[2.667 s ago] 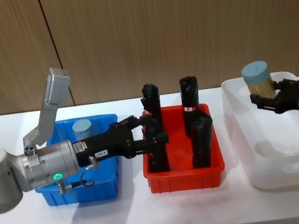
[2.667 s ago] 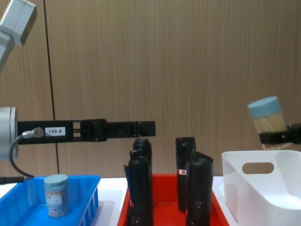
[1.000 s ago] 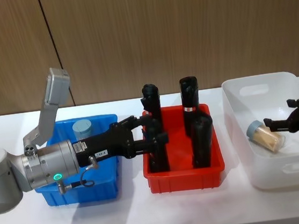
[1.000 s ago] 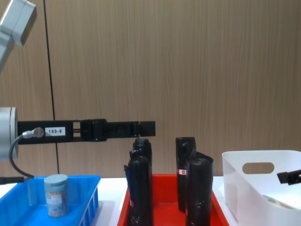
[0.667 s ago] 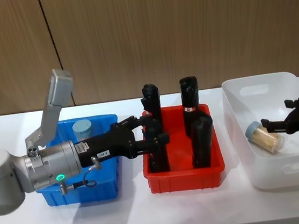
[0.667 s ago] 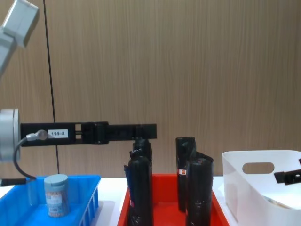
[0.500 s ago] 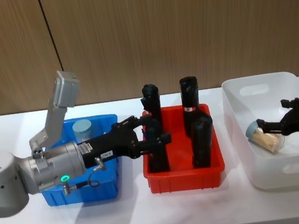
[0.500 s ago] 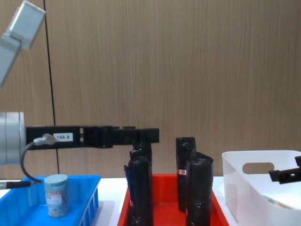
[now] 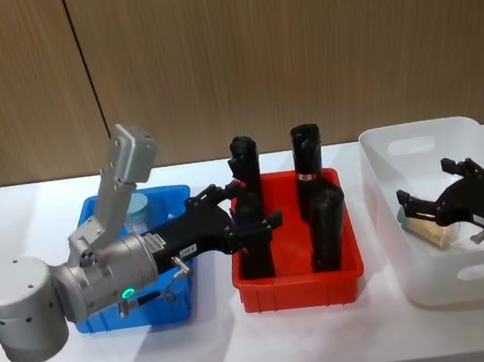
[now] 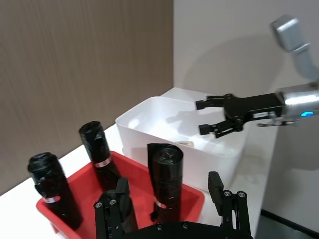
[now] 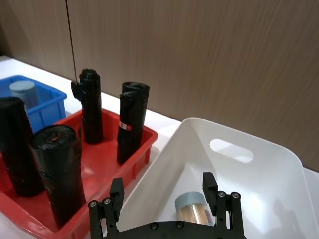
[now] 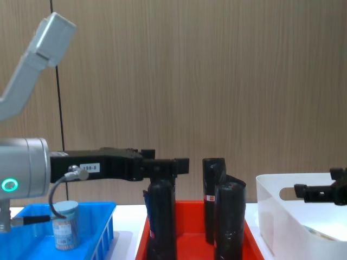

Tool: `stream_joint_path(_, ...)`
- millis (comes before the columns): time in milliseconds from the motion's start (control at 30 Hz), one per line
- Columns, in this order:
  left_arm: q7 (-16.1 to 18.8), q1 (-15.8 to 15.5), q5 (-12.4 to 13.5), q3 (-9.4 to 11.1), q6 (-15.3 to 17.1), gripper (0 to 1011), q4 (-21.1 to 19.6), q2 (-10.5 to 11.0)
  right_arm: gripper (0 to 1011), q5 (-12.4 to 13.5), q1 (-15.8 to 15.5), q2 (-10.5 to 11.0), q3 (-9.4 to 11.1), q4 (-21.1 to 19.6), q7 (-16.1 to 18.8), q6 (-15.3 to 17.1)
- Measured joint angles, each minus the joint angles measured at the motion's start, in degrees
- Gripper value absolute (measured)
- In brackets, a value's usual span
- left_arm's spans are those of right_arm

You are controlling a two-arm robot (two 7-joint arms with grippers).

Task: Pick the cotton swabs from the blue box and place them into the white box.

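cotton swabs [image 9: 427, 230] lie released in the white box [image 9: 420, 129] under the wide-open, empty right hand [image 9: 404, 208]; left hand [image 9: 249, 205], open and empty, hovers over the red bin [image 9: 298, 290].

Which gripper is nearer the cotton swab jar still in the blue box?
Left. The left gripper is open over the red bin, one bin from the jar; the right gripper is open over the white box.
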Motion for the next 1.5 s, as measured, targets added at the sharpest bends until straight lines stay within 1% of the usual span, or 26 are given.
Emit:
stream_joint_path(133, 3.5, 0.7, 1.5, 0.5, -1.0, 1004, -1.0, -0.3, 1002, 0.4, -2.2, -0.5, 0.2, -2.5, -2.2, -1.4)
stream_joint_path(267, 5.7, 1.1, 2.5, 0.8, -1.6, 1004, -1.6, -0.6, 1002, 0.8, -4.3, -1.1, 0.5, -4.9, -4.3, -2.8)
stream_joint_path(367, 8.6, 1.7, 3.7, 1.2, -2.5, 1004, -2.4, -0.8, 1002, 1.1, -5.9, -1.5, 0.7, -6.8, -5.9, -3.9)
stream_joint_path(600, 13.2, 2.6, 5.7, 1.9, -3.8, 1004, -3.6, -1.3, 1002, 1.8, -9.8, -2.5, 1.1, -11.3, -9.8, -6.5)
stream_joint_path(633, 14.5, 2.8, 6.2, 2.1, -4.1, 1004, -4.0, -1.4, 1002, 1.8, -10.2, -2.6, 1.2, -11.8, -10.2, -6.8)
stream_joint_path(700, 15.5, 3.0, 6.6, 2.2, -4.4, 1004, -4.3, -1.6, 1001, 2.1, -11.5, -3.0, 1.3, -13.3, -11.5, -7.7)
stream_joint_path(733, 16.7, 3.3, 7.1, 2.4, -4.7, 1004, -4.5, -1.7, 1001, 2.2, -12.3, -3.2, 1.4, -14.2, -12.3, -8.2)
stream_joint_path(800, 18.4, 3.6, 7.9, 2.6, -5.2, 1004, -5.0, -1.8, 1002, 2.3, -13.0, -3.4, 1.5, -15.0, -13.0, -8.7)
stream_joint_path(833, 18.4, 3.6, 7.9, 2.6, -5.2, 1004, -5.0, -1.8, 1001, 2.4, -13.3, -3.5, 1.5, -15.4, -13.4, -9.0)
stream_joint_path(900, 20.0, 4.0, 8.6, 2.8, -5.7, 1004, -5.5, -2.0, 1002, 2.6, -14.2, -3.7, 1.6, -16.5, -14.3, -9.6)
stream_joint_path(1033, 23.4, 4.6, 10.0, 3.3, -6.7, 1004, -6.4, -2.3, 1001, 2.7, -15.2, -3.9, 1.7, -17.5, -15.2, -10.2)
stream_joint_path(1100, 24.6, 4.8, 10.5, 3.5, -7.0, 1004, -6.7, -2.5, 1002, 2.8, -15.4, -4.0, 1.8, -17.8, -15.4, -10.4)
stream_joint_path(1233, 28.0, 5.5, 12.0, 4.0, -8.0, 1004, -7.7, -2.8, 1001, 2.8, -15.5, -4.0, 1.8, -17.9, -15.6, -10.4)
stream_joint_path(1400, 31.4, 6.2, 13.5, 4.4, -9.0, 1004, -8.6, -3.1, 1002, 2.8, -15.5, -4.0, 1.8, -17.9, -15.6, -10.4)
stream_joint_path(1433, 32.6, 6.4, 13.9, 4.6, -9.3, 1004, -8.9, -3.3, 1001, 2.8, -15.5, -4.0, 1.8, -17.9, -15.6, -10.4)
stream_joint_path(1500, 33.6, 6.6, 14.4, 4.8, -9.6, 1004, -9.2, -3.4, 1001, 2.8, -15.5, -4.0, 1.8, -17.9, -15.6, -10.4)
